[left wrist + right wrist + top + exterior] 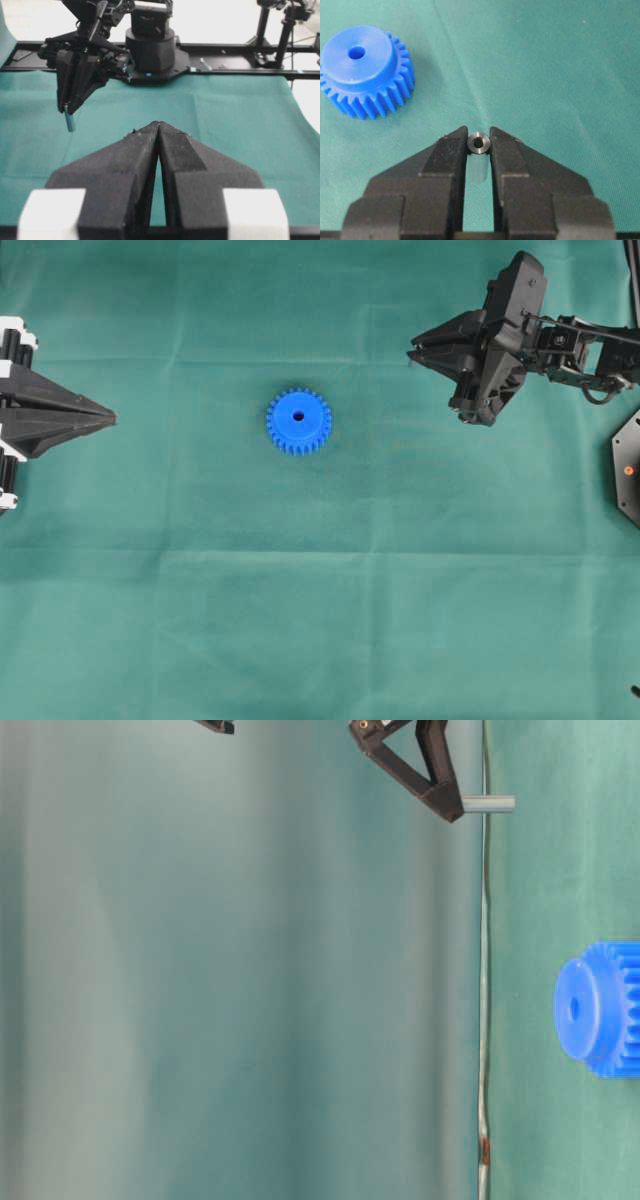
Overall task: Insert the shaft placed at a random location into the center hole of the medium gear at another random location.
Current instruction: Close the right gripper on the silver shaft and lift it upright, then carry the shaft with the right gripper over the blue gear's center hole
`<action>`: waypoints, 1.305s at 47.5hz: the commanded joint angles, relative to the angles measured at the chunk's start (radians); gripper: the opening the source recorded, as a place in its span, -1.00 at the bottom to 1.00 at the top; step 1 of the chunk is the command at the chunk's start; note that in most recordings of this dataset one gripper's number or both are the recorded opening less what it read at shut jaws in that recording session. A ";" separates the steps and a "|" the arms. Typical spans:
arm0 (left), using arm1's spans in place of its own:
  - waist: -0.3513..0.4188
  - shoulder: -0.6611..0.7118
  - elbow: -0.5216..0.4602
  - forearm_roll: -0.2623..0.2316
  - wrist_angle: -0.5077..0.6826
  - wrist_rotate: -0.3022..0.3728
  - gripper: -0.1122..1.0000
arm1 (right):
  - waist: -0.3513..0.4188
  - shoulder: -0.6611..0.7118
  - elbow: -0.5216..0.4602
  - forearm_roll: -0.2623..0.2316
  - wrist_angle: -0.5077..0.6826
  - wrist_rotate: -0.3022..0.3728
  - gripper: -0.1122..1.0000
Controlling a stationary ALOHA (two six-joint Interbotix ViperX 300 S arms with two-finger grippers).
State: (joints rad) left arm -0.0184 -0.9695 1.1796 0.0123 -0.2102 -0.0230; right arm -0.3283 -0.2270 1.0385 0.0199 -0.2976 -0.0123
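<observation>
Presently catalogued, left to right: your two arms, one gear, one pin.
Your left gripper (112, 419) sat closed and empty; the medium gear (298, 421) lay flat mid-cloth (320, 620), center hole (298, 416) up; your right gripper (479, 137) pinched the shaft (479, 143) above the cloth.

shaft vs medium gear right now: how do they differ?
The shaft is a thin silvery-grey metal pin; the medium gear is a much wider, bright blue toothed wheel. The shaft is held off the cloth in the right gripper; the medium gear lies flat on the green cloth, untouched. Both show a round hole at the end.
</observation>
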 commanded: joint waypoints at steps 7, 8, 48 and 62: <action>-0.002 0.003 -0.028 0.002 -0.006 -0.002 -0.80 | 0.040 -0.002 -0.037 0.028 -0.029 0.011 -0.54; -0.003 0.003 -0.028 0.002 -0.008 -0.002 -0.80 | 0.044 0.002 -0.038 0.034 -0.032 0.011 -0.54; -0.003 0.003 -0.028 0.002 -0.005 -0.003 -0.80 | 0.207 0.282 -0.393 0.061 -0.008 0.011 -0.54; -0.002 0.003 -0.026 0.002 -0.005 -0.003 -0.80 | 0.210 0.318 -0.419 0.063 0.003 0.011 -0.54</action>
State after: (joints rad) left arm -0.0184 -0.9695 1.1796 0.0123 -0.2102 -0.0245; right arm -0.1212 0.1028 0.6458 0.0782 -0.2961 -0.0123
